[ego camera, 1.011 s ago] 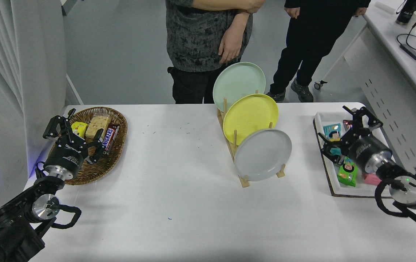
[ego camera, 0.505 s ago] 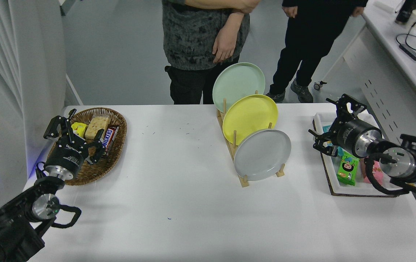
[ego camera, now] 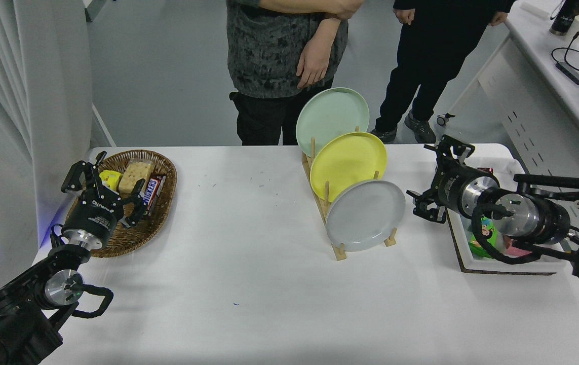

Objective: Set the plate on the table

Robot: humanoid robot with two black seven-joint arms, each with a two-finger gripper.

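The light-grey plate (ego camera: 365,215) stands tilted in the front slot of a wooden rack (ego camera: 341,249) on the white table (ego camera: 248,284). Behind it in the rack stand a yellow plate (ego camera: 348,160) and a mint-green plate (ego camera: 332,117). My right gripper (ego camera: 432,178) is open and empty, a short way to the right of the grey plate's rim, pointing left, apart from it. My left gripper (ego camera: 102,178) is parked open over the wicker basket at the lower left.
A wicker basket (ego camera: 132,230) with snacks sits at the left. A white tray (ego camera: 471,253) with snack packs lies under my right arm. Two people stand at the table's far side. A white desk (ego camera: 563,66) with cables and cups is at the upper right.
My right arm has swung left from over the tray toward the rack, and its gripper has come close to the grey plate's right edge. The plates and left arm have not moved.
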